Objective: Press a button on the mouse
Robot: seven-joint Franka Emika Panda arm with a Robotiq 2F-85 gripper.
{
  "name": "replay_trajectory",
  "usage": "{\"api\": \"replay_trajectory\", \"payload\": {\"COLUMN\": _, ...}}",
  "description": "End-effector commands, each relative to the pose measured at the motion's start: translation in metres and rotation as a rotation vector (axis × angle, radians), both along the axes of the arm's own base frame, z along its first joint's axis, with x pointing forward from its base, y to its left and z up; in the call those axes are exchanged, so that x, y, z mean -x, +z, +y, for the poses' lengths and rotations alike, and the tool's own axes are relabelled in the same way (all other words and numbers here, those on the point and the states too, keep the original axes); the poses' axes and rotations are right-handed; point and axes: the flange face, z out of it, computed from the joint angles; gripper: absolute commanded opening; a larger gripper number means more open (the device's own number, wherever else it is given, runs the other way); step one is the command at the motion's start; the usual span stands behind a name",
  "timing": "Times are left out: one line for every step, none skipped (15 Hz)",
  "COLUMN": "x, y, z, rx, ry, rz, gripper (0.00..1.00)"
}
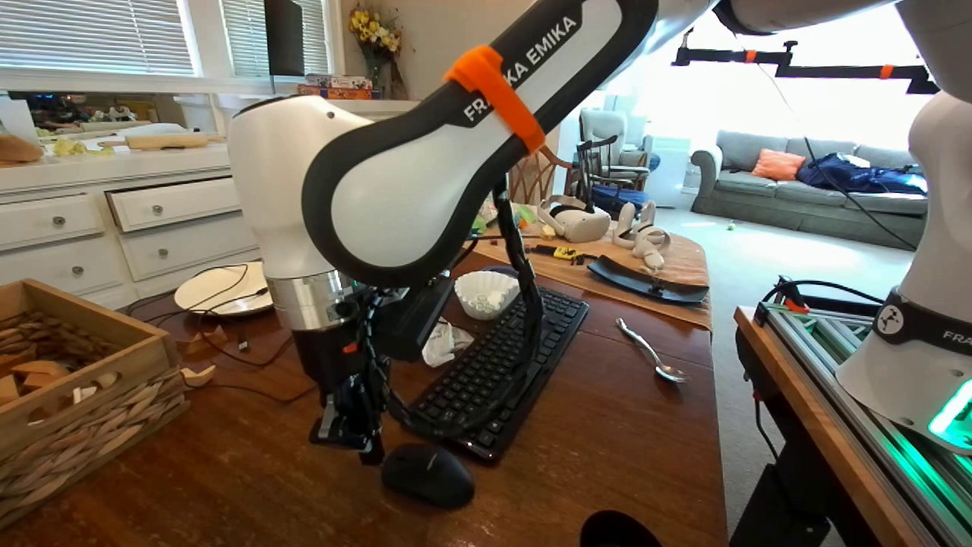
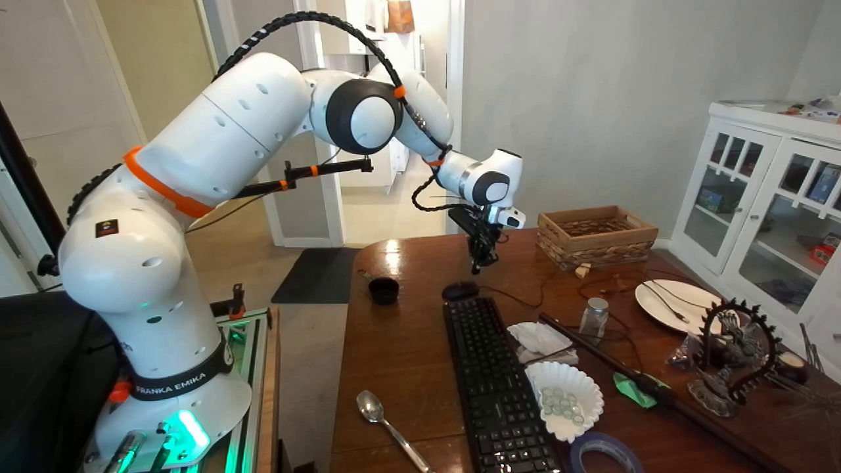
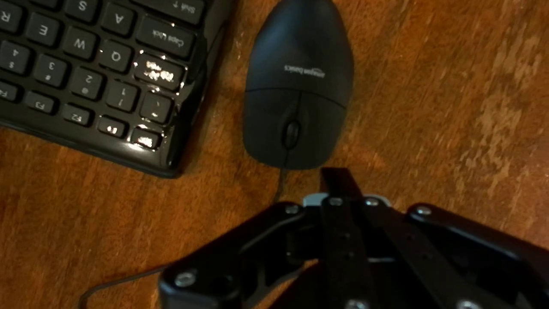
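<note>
The mouse, small, black and domed, lies on the wooden table at the end of the long black keyboard. It shows in both exterior views, here (image 1: pixel 427 476) and here (image 2: pixel 460 291). In the wrist view the mouse (image 3: pixel 300 56) shows its two buttons and scroll wheel (image 3: pixel 291 134) toward the gripper, and its thin cord runs off past the fingers. My gripper (image 3: pixel 341 184) is shut with its fingertips together and nothing between them. In the exterior views the gripper (image 1: pixel 371 457) (image 2: pixel 476 269) points down near the mouse's button end, above the table. I cannot tell the exact gap to the mouse.
The keyboard (image 1: pixel 501 365) (image 2: pixel 496 381) (image 3: pixel 116 56) lies beside the mouse. A wicker basket (image 1: pixel 99 425) (image 2: pixel 601 253) stands on the gripper's far side from the keyboard. A black cup (image 2: pixel 384 290), a spoon (image 2: pixel 394 427), a white bowl (image 2: pixel 594 394) and a plate (image 2: pixel 657 309) are also on the table.
</note>
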Motion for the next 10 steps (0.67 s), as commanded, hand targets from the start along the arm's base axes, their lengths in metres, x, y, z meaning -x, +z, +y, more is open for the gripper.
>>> {"api": "replay_trajectory", "payload": {"x": 0.0038, "y": -0.0043, "z": 0.0023, "rx": 0.020, "ry": -0.004, "rz": 0.036, "gripper": 0.00}}
{"api": "replay_trajectory", "payload": {"x": 0.0051, "y": -0.0053, "z": 0.0022, "rx": 0.025, "ry": -0.004, "rz": 0.047, "gripper": 0.00}}
{"api": "replay_trajectory", "payload": {"x": 0.0066, "y": -0.0065, "z": 0.0018, "rx": 0.027, "ry": -0.007, "rz": 0.060, "gripper": 0.00}}
{"api": "replay_trajectory", "payload": {"x": 0.0079, "y": -0.0075, "z": 0.0016, "rx": 0.031, "ry": -0.007, "rz": 0.071, "gripper": 0.00}}
{"api": "replay_trajectory", "payload": {"x": 0.0090, "y": -0.0086, "z": 0.0014, "rx": 0.034, "ry": -0.008, "rz": 0.080, "gripper": 0.00}}
{"api": "replay_trajectory", "payload": {"x": 0.0099, "y": -0.0101, "z": 0.0011, "rx": 0.037, "ry": -0.008, "rz": 0.087, "gripper": 0.00}}
{"api": "replay_trajectory", "payload": {"x": 0.0107, "y": -0.0116, "z": 0.0008, "rx": 0.040, "ry": -0.007, "rz": 0.091, "gripper": 0.00}}
{"api": "replay_trajectory", "payload": {"x": 0.0104, "y": -0.0123, "z": 0.0012, "rx": 0.040, "ry": -0.005, "rz": 0.087, "gripper": 0.00}}
{"api": "replay_trajectory", "payload": {"x": 0.0107, "y": -0.0124, "z": 0.0015, "rx": 0.040, "ry": -0.003, "rz": 0.089, "gripper": 0.00}}
{"api": "replay_trajectory", "payload": {"x": 0.0106, "y": -0.0124, "z": 0.0021, "rx": 0.040, "ry": -0.002, "rz": 0.088, "gripper": 0.00}}
